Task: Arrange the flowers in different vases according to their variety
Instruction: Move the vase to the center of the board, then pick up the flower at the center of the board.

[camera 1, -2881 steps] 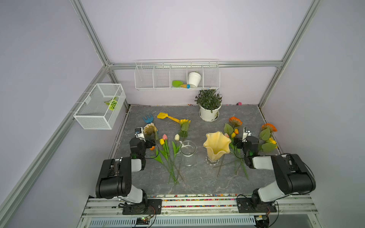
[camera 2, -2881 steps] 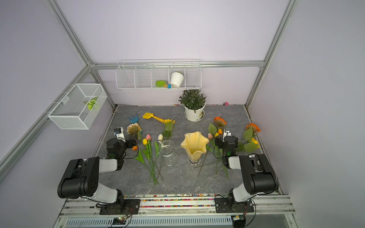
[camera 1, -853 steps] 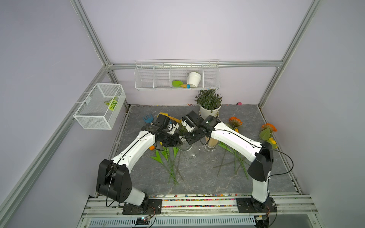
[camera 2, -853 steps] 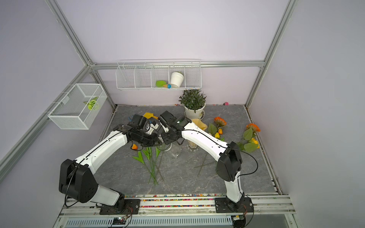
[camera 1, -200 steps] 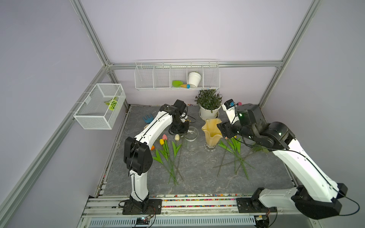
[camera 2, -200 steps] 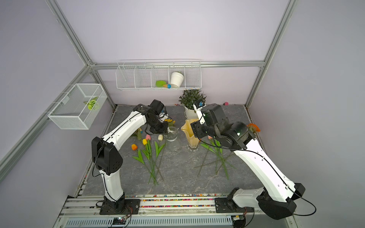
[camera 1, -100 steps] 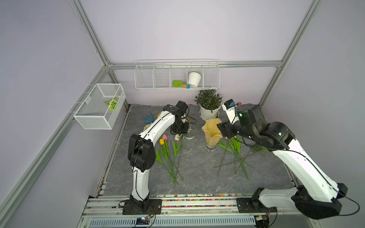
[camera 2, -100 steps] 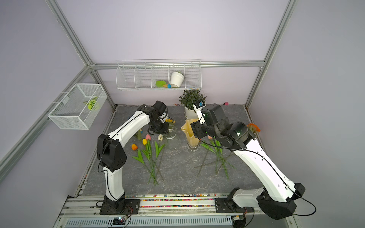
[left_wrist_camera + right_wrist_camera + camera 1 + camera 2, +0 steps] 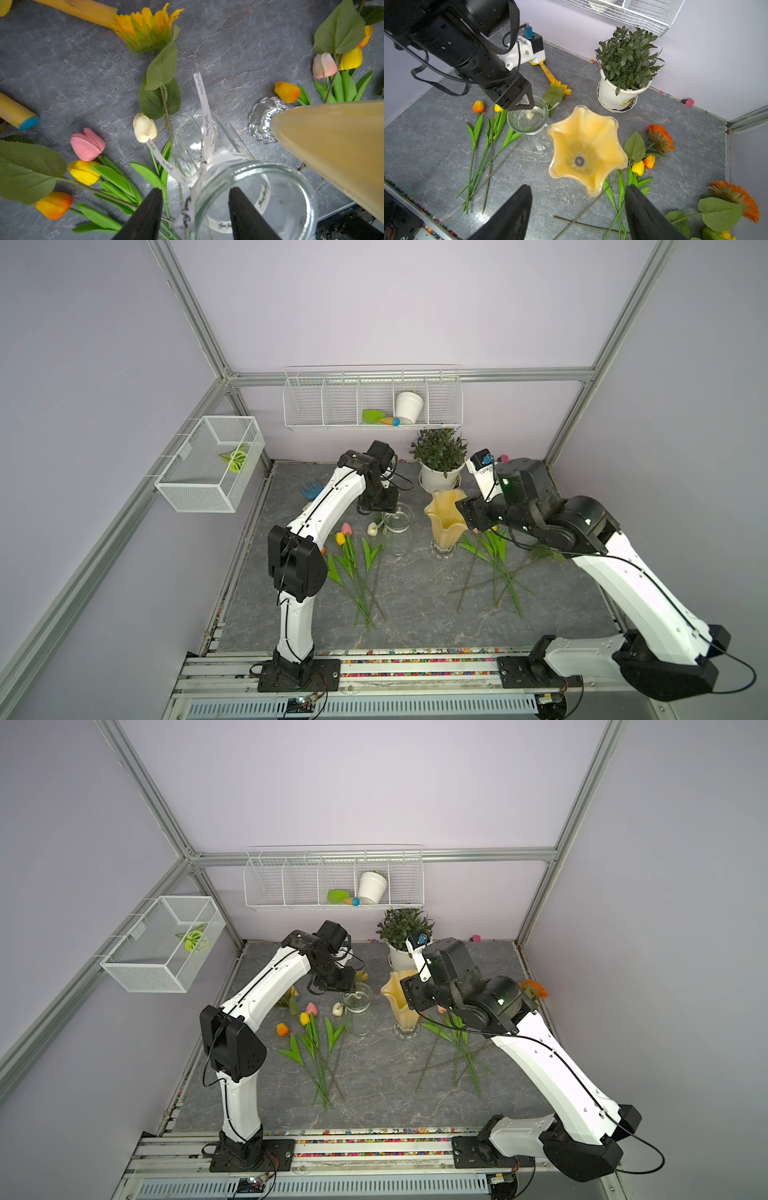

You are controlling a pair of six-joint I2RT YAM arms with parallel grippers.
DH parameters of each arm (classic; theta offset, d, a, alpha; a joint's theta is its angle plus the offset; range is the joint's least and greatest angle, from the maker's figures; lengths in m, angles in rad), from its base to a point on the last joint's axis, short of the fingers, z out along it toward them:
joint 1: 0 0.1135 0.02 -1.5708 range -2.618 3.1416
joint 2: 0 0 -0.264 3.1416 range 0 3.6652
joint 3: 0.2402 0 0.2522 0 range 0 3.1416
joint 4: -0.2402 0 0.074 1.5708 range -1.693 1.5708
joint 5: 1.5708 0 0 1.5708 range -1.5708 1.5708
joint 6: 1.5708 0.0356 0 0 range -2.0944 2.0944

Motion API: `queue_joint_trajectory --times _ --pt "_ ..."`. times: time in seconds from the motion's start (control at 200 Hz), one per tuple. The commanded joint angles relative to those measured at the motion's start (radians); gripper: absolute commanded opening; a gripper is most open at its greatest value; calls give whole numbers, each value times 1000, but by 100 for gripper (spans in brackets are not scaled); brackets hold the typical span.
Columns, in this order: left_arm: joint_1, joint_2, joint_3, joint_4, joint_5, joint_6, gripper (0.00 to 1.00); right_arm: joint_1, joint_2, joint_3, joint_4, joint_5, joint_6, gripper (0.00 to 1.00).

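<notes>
Both vases stand upright and empty in the middle of the surface (image 9: 415, 614): the clear glass vase (image 9: 397, 517) and, near it but apart, the pale-yellow vase (image 9: 444, 516). The left end effector (image 9: 196, 188) has just let go of the clear rim. A second ago it pinched the glass; now its jaws stand parted, one finger inside the mouth and one outside, neither pressing the wall. I judge that vase placed and sorting not yet begun, since every flower lies flat. The right end effector (image 9: 579, 186) hangs released over the pale-yellow vase, carrying nothing.

The tulips (image 9: 353, 556) fan out on the clear vase's side away from the yellow one, with a white bud (image 9: 144, 127) just beside its foot. A mixed heap (image 9: 494, 556) of tulips and orange heads lies beyond the yellow vase. The inner finger needs a straight lift to clear the rim, and the ribbon (image 9: 204, 116) trails close by. The potted plant (image 9: 439, 456) crowds the back; past the stem ends, toward the front edge, there is open room.
</notes>
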Motion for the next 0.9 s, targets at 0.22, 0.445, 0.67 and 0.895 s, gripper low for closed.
queue_joint_trajectory --times 0.22,0.445,0.67,0.895 --pt "-13 -52 209 -133 19 56 68 -50 0 22 -8 -2 53 76" --pt "-13 -221 250 -101 -4 99 100 -182 -33 -42 -33 72 189 76" --pt "-13 -605 -313 391 33 89 100 -449 -113 -337 -22 18 318 75" --pt "-12 -856 -697 685 98 62 100 -544 -63 -547 94 -155 303 63"
